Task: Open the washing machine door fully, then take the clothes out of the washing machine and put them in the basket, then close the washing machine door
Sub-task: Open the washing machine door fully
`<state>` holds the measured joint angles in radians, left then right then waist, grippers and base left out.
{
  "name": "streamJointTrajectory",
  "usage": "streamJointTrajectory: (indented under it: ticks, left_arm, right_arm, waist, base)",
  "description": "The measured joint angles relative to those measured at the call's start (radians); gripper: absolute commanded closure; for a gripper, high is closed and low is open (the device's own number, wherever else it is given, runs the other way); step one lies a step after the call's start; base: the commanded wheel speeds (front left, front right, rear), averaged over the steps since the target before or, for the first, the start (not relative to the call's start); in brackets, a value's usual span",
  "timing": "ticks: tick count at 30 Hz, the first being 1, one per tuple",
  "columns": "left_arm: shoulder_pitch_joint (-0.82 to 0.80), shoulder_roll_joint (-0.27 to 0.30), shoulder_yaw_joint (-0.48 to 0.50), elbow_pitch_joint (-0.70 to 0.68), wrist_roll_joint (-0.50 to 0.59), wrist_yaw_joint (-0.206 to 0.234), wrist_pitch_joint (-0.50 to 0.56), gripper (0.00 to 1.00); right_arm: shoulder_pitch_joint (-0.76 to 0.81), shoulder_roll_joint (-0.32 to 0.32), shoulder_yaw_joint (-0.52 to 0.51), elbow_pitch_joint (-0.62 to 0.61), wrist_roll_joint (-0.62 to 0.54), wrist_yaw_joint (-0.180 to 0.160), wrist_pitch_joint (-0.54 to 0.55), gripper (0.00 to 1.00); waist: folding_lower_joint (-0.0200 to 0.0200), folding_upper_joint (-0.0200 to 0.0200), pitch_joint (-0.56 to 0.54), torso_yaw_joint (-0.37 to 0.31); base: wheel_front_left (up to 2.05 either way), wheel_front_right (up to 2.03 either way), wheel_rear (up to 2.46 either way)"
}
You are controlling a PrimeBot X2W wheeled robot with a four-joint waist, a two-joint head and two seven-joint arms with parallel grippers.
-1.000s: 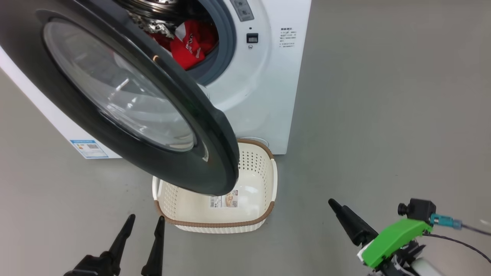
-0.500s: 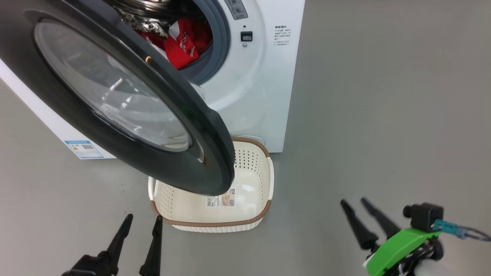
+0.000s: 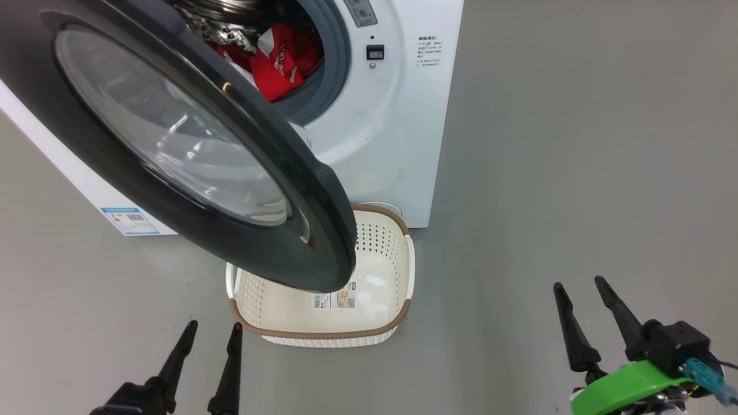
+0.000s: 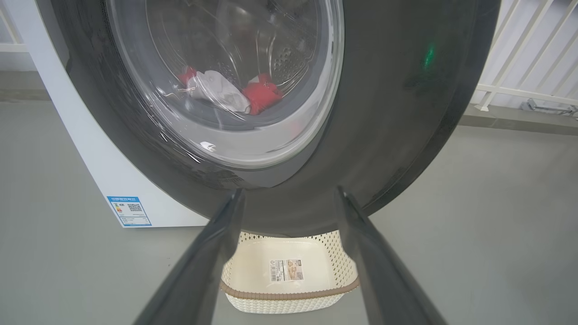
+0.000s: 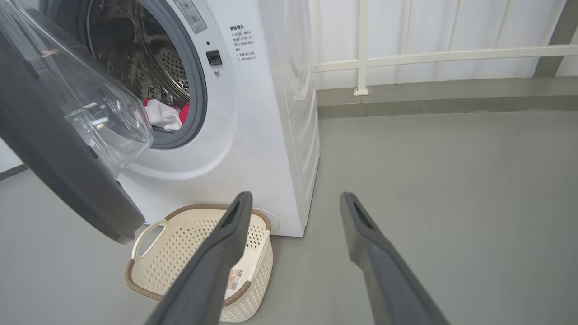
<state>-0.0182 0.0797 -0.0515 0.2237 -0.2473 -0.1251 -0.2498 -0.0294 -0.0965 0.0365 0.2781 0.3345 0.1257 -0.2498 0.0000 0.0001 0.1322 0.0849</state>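
The right claw (image 3: 578, 282) has swung farther right and turned, both fingers (image 3: 569, 325) now pointing up, spread apart.

Bright, even light w/ soft shadows; glare on washing machine door (image 3: 173, 144); wrist views warped at edges.

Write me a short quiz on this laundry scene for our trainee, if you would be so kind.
1. True or false: the basket already holds the clothes.
2. The washing machine door is: A shut, B swung open, C taken off.
3. Fill in: the left gripper and the right gripper both have their jaws ___.
Key: 1 false; 2 B; 3 open.
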Motion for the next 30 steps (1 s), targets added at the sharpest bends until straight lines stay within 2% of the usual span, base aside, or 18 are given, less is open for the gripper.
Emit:
streamJointTrajectory:
  ticks: [5,10,24,28,29,30]
  left_arm:
    - [0.000,0.000,0.000,-0.003,0.000,0.000,0.000,0.00]
    - [0.000,-0.001,-0.002,-0.005,0.000,0.000,0.000,0.00]
    - [0.000,-0.003,-0.002,-0.006,0.001,0.000,0.000,0.00]
    - [0.000,-0.004,-0.007,-0.007,0.001,0.000,0.000,0.00]
    - [0.000,-0.004,-0.008,-0.007,0.001,0.000,0.000,0.00]
    - [0.000,-0.005,-0.009,-0.008,0.001,0.000,0.000,0.00]
  right_arm:
    - [0.049,0.035,-0.057,-0.059,-0.066,0.000,-0.002,0.00]
    - [0.071,0.044,-0.061,-0.064,-0.098,0.000,-0.003,0.00]
    - [0.071,0.049,-0.057,-0.070,-0.096,0.000,-0.003,0.00]
    - [0.070,0.050,-0.050,-0.080,-0.063,0.000,-0.003,0.00]
    - [0.070,0.050,-0.045,-0.084,-0.049,0.000,-0.003,0.13]
    - [0.070,0.050,-0.036,-0.087,-0.040,0.000,-0.003,0.60]
  waist:
    - [0.0000,0.0000,0.001,0.003]
    - [0.0000,0.0000,0.001,0.006]
    - [0.0000,0.0000,-0.004,0.007]
    - [0.0000,0.0000,-0.006,0.011]
    - [0.0000,0.0000,-0.006,0.012]
    - [0.0000,0.0000,-0.006,0.014]
  base:
    - [0.00,0.00,0.00]
    - [0.00,0.00,0.00]
    - [0.00,0.00,0.00]
    - [0.00,0.00,0.00]
    - [0.00,0.00,0.00]
    - [0.00,0.00,0.00]
